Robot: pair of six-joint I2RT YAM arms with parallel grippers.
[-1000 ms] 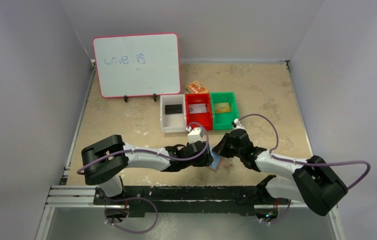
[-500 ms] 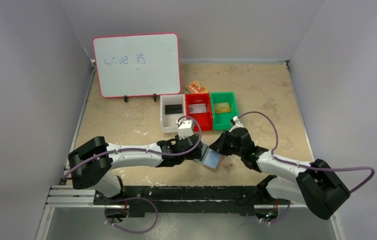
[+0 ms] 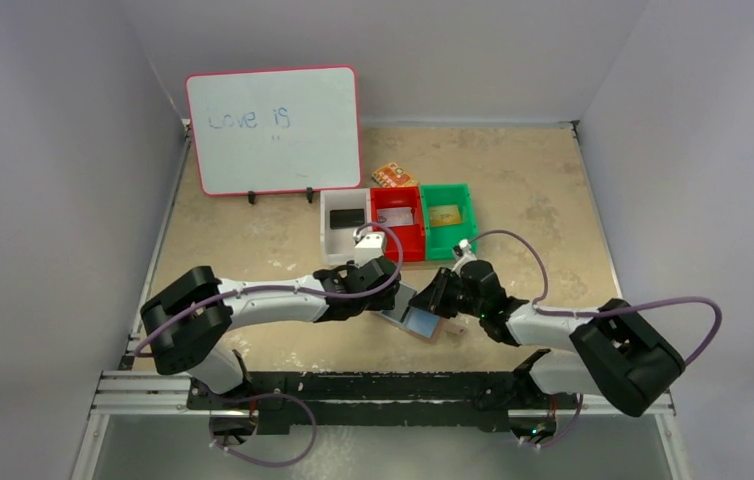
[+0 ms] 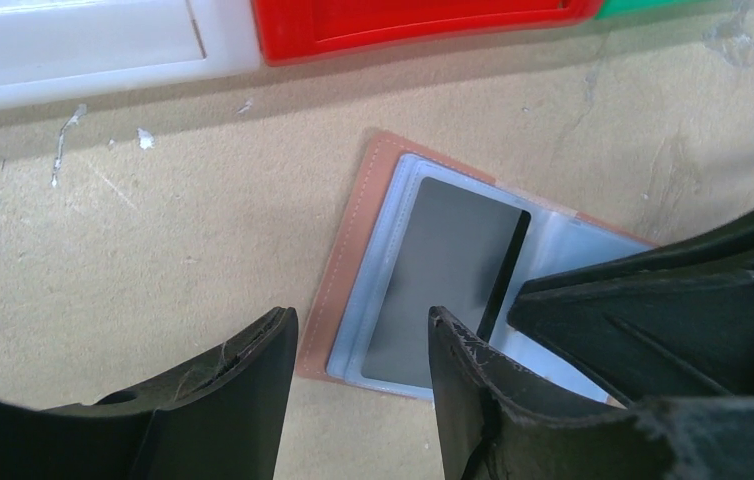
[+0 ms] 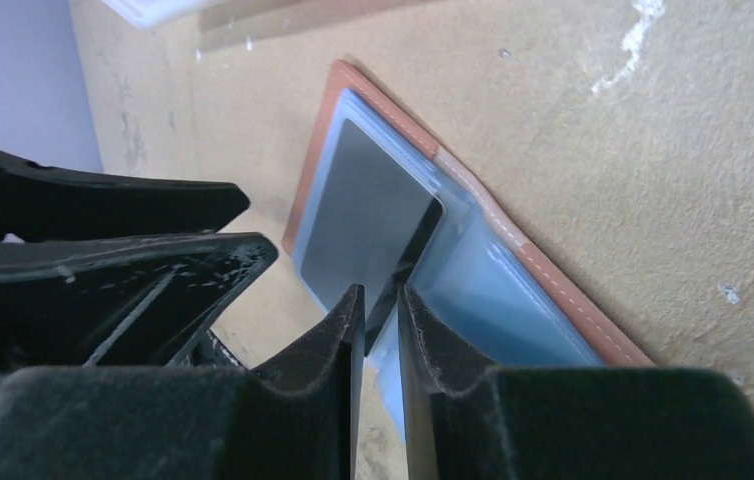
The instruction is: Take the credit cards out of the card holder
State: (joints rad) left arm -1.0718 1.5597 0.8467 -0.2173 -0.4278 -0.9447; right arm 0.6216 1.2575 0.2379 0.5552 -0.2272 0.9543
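Tabletop [image 3: 553, 200] now bears the opened card holder [image 4: 348, 260] — left end effector [image 4: 363, 325] half open, empty; right end effector [image 5: 381, 300] barely parted.

On the beige table [image 3: 523, 190] a small tan-brown folding card holder [image 3: 421, 322] lies open with its pale blue inside up, near the front edge. The left gripper [image 3: 391, 296] is over its left end and the right gripper [image 3: 433, 299] is over its right end. Whether either touches it I cannot tell. Behind them three small plastic bins stand touching in a row: a white bin [image 3: 325, 232], a red bin [image 3: 400, 246] and a green bin [image 3: 449, 247]. An orange patterned packet [image 3: 393, 175] lies just behind the red bin, beside a pink-framed whiteboard [image 3: 273, 130] reading "Love is".
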